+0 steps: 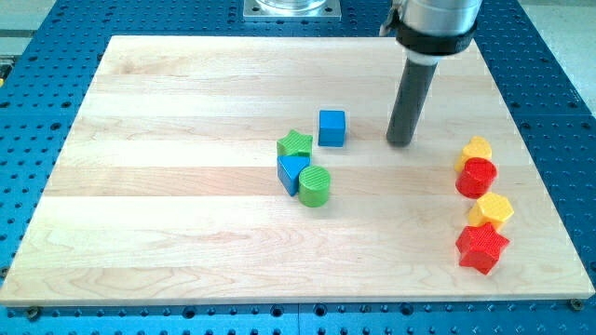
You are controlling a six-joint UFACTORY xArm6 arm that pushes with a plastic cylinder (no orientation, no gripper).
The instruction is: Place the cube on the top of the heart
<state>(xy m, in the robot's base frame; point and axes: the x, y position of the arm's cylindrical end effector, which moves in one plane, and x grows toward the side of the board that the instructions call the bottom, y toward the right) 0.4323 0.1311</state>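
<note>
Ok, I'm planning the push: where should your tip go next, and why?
Probably swing my tip around the view's top of the blue cube to its left side: the tip stands right of the cube, between it and the yellow heart, so it can't push rightward.

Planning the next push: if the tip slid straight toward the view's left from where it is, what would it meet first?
Most likely the blue cube, just left of my tip. The cube sits slightly higher in view, so contact may be only glancing.
</note>
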